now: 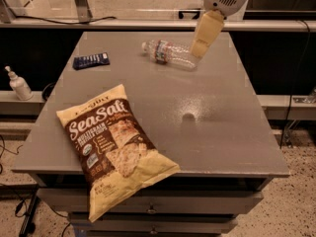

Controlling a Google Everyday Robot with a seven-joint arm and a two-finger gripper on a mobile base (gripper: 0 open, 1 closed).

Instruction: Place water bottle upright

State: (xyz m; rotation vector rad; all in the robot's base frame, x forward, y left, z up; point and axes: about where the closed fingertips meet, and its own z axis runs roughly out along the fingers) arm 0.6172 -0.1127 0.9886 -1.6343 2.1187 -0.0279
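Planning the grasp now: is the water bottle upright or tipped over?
Tipped over: the water bottle lies on its side on the table, cap pointing left. The gripper hangs by its base end.
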